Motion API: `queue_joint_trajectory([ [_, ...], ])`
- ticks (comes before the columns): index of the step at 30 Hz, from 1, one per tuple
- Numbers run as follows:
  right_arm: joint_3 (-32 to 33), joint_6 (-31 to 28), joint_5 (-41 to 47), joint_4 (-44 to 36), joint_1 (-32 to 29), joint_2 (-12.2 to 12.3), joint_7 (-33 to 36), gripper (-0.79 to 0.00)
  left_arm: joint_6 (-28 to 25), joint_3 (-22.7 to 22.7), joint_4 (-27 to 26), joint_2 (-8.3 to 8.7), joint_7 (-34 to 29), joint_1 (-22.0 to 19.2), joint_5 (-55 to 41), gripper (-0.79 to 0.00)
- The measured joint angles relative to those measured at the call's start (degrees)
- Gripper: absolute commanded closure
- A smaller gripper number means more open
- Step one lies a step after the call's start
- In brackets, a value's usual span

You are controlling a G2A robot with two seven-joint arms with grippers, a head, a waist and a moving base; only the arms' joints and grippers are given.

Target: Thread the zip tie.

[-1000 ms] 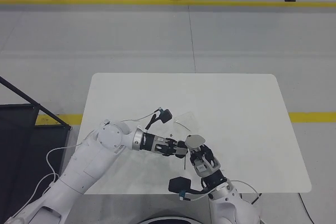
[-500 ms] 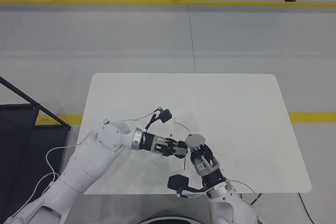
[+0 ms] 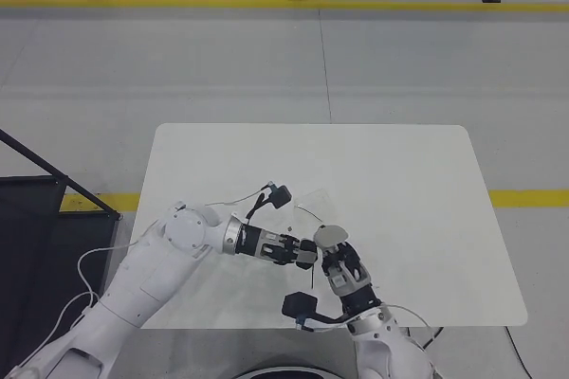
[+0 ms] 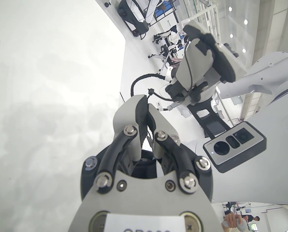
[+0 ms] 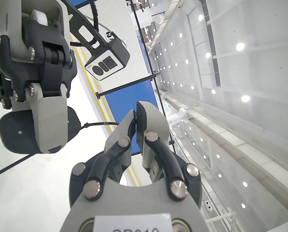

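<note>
The zip tie [image 5: 100, 123] is a thin black strap held in the air between my two grippers, above the near middle of the white table [image 3: 408, 189]. My right gripper [image 5: 136, 115] is shut on one end of the strap. My left gripper [image 4: 145, 102] is shut on the other part, and the strap enters beside its black pad [image 5: 72, 120]. A further stretch of strap [image 5: 11, 166] trails away below the left gripper. From above, the left gripper [image 3: 303, 252] and right gripper [image 3: 328, 239] almost touch, with the strap [image 3: 309, 273] hanging under them.
A clear thin sheet [image 3: 313, 204] lies flat on the table just beyond the grippers. A black panel [image 3: 19, 246] stands off the table's left side. The table's near edge [image 3: 436, 325] runs close behind the right arm.
The right arm's wrist has shifted slightly to the left. Both grippers stay shut on the zip tie in the same spot.
</note>
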Motion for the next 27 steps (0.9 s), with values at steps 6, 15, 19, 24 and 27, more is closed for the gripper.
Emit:
queue_joint_trajectory([
  [6, -0.51, 3.6, -3.07, 0.16, -0.63, -0.09, -0.98, 0.0, 1.27, 0.38, 0.61, -0.14, -0.04, -0.2, -1.53, 0.0],
  [15, -0.59, 5.8, -6.01, 0.32, -1.69, -0.06, -2.8, 0.0, 3.21, 0.43, 1.52, -0.36, -0.16, -0.81, -4.13, 0.0],
  [19, -0.55, 6.14, -6.51, 0.3, -1.87, -0.11, -2.89, 0.0, 3.7, 0.38, 1.87, -0.43, -0.09, -0.9, -4.7, 0.0],
  [24, -0.62, 7.16, -7.46, 0.31, -2.2, -0.18, -3.1, 0.0, 4.94, 0.39, 2.4, -0.54, -0.02, -1.08, -5.38, 0.0],
  [27, -0.59, 7.28, -7.82, 0.32, -2.37, -0.2, -3.3, 0.0, 5.26, 0.47, 2.6, -0.62, -0.25, -1.2, -5.74, 0.0],
])
